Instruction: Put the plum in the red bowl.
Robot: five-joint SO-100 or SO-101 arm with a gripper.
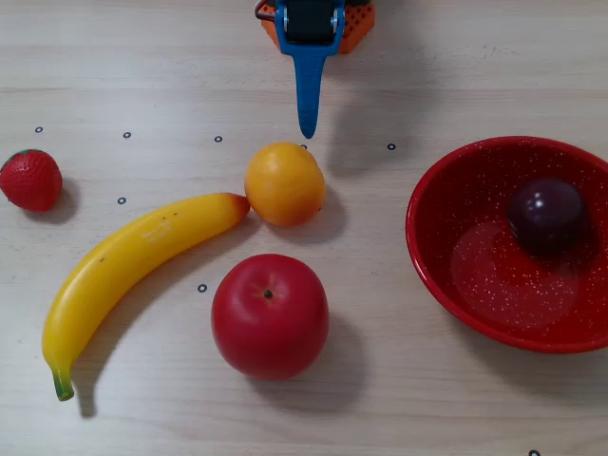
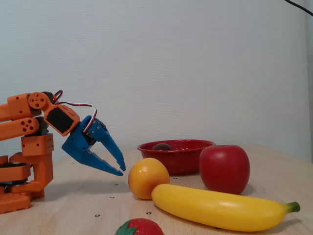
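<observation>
The plum [image 1: 546,215] is lying inside the red bowl [image 1: 446,275], well off to my gripper's [image 2: 122,166] side. I'm holding the blue jaws nearly closed and empty, hanging above the table near the orange [image 1: 284,183]. The placing looks done; probably I'm only needing to park.

**Arm folded low, jaws nearly closed**

The orange arm [image 2: 27,122] sits folded low near its base. The blue gripper [image 2: 121,169] points forward and downward, clear of the table surface, its two fingers almost touching at the tips and holding nothing.
</observation>
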